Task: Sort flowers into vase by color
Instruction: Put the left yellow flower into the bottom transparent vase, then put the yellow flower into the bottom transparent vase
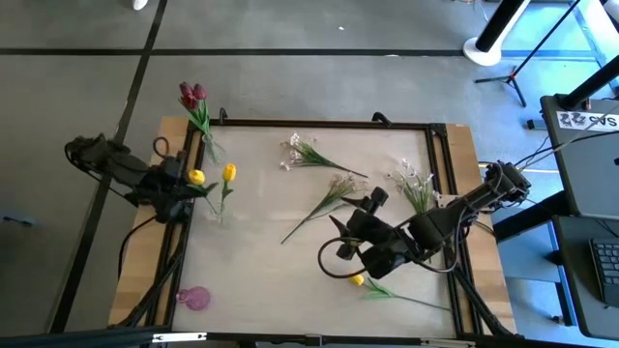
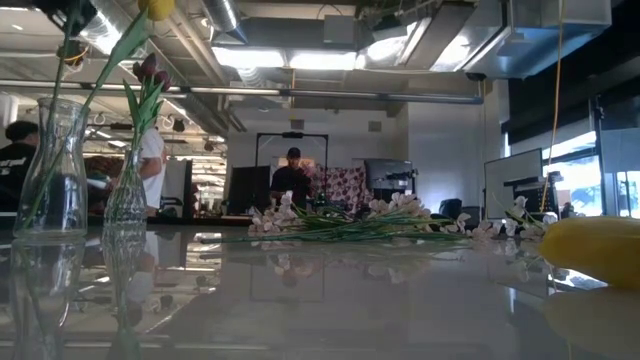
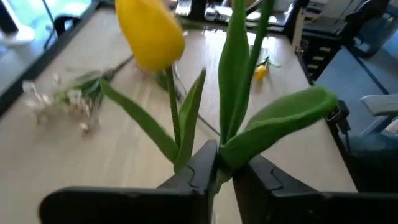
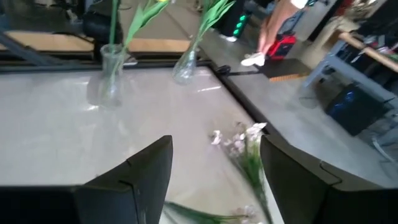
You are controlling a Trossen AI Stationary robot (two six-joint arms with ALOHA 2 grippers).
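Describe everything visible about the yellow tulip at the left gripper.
The yellow tulip has a smooth closed yellow head, a thin green stalk and long, plastic-looking green leaves. It stands roughly upright, its leaves and lower stalk passing between the left gripper fingers, which sit close around them. From above, it is at the table's left side, near a vase that holds another yellow tulip.

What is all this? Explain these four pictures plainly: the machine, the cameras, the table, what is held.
It is a robot with two dark arms at a table. One picture looks down from above, one looks level across the tabletop, one comes from each wrist. The left gripper pinches a yellow tulip by its stem, beside two glass vases; one holds red tulips. The right gripper is open and empty above the table. White sprays and another yellow tulip lie on the table.
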